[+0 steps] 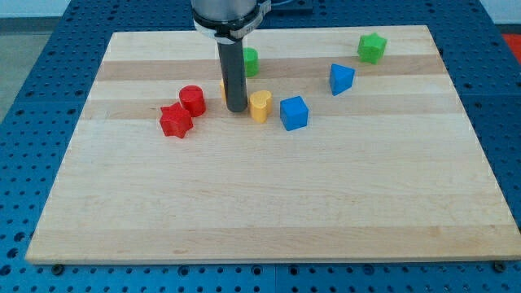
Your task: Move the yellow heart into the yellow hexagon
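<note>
The yellow heart (260, 106) lies on the wooden board (269, 195) a little above its middle. My tip (236, 109) stands just to the view's left of the heart, close to it or touching it. The yellow hexagon (222, 89) is almost wholly hidden behind the rod; only a thin yellow sliver shows at the rod's left side, up and left of the heart.
A blue cube (294, 113) sits just right of the heart. A blue triangular block (341, 79) lies further right. A red cylinder (192, 100) and red star (176, 120) lie left of the rod. A green block (250, 61) shows behind the rod; a green star (371, 48) sits top right.
</note>
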Available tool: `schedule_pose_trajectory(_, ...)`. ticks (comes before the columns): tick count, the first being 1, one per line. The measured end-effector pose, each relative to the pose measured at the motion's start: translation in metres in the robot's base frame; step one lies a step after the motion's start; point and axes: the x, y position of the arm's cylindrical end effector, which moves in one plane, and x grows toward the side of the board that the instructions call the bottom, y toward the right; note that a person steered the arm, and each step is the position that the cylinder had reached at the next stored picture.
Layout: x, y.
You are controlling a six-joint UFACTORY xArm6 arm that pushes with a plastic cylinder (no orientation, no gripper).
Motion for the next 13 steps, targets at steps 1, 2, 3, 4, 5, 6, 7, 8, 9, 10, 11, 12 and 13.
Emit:
schedule_pose_trajectory(1,0.0,0.0)
schedule_pose_trajectory(2,0.025,-0.006)
schedule_pose_trajectory(3,0.042,-0.01)
schedule_pose_trajectory(4,0.044,0.01)
schedule_pose_trajectory(5,0.024,0.052)
schedule_pose_trajectory(6,0.024,0.052)
schedule_pose_trajectory(7,0.021,0.052)
schedule_pose_trajectory(8,-0.02,0.054)
schedule_pose_trajectory(9,0.001,0.078)
schedule_pose_trajectory(10,0.025,0.123)
schedule_pose_trajectory(11,0.02,0.123)
schedule_pose_trajectory(12,-0.005,0.123)
schedule_pose_trajectory(13,-0.021,0.123)
